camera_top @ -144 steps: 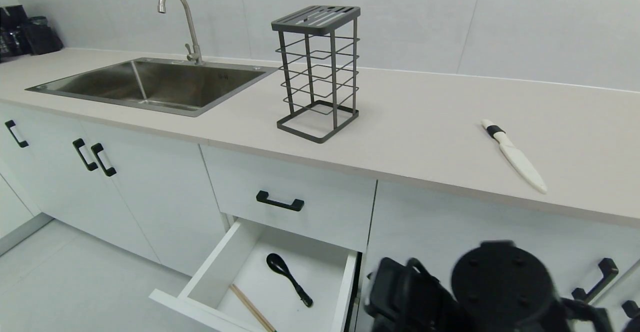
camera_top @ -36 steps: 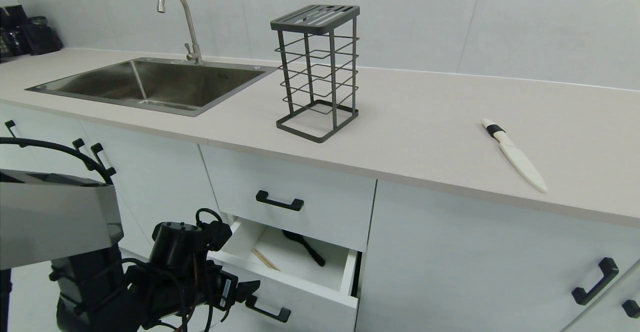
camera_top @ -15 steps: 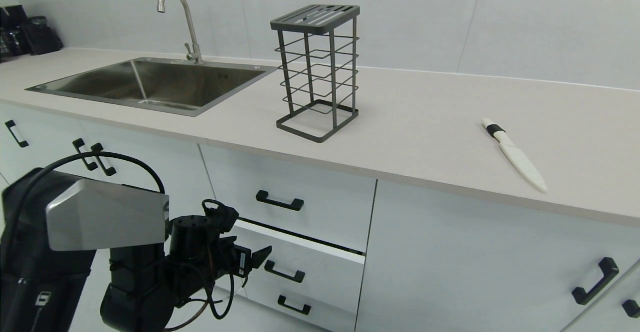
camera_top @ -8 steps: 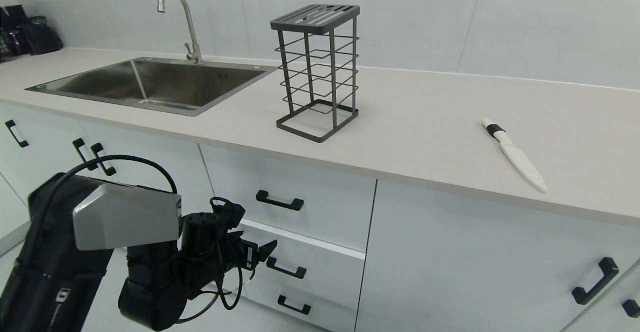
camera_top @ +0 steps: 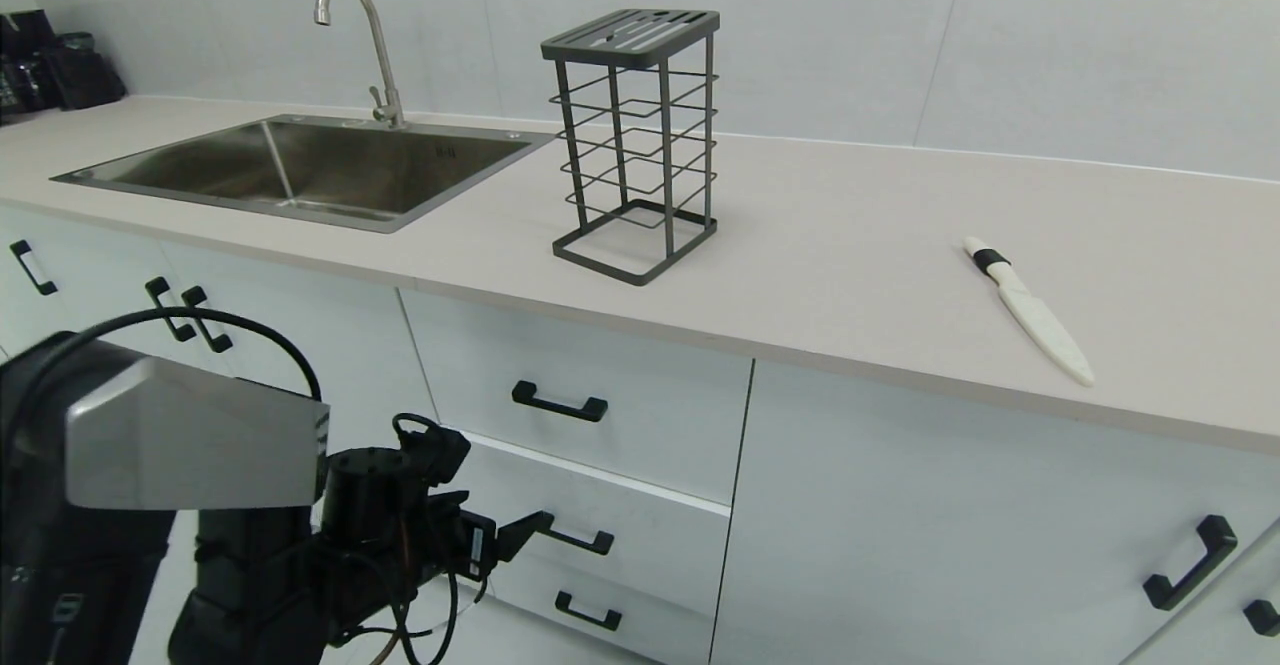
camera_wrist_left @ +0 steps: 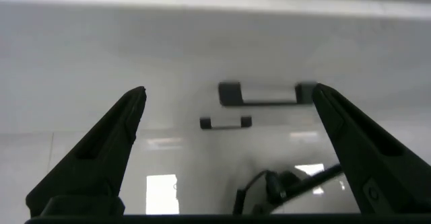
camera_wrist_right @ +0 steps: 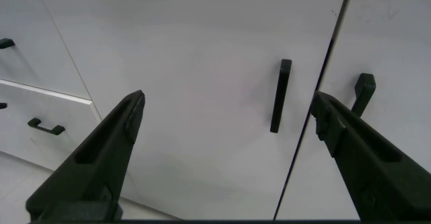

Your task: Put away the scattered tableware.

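Left end effector (camera_top: 527, 530): we see it wide open, empty, lower left, just beside a drawer handle (camera_top: 578, 541).
Right end effector (camera_wrist_right: 229, 99): wide open, empty.
Knife (camera_top: 1027, 310): flat on bench (camera_top: 850, 275), right.

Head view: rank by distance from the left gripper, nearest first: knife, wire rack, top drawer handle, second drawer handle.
1. Second drawer handle: low on the cabinet front, right beside the left gripper.
2. Top drawer handle: one drawer up, just under the counter edge.
3. Wire rack: on the counter, above and farther back.
4. Knife: lying flat, far off on the counter's right side.
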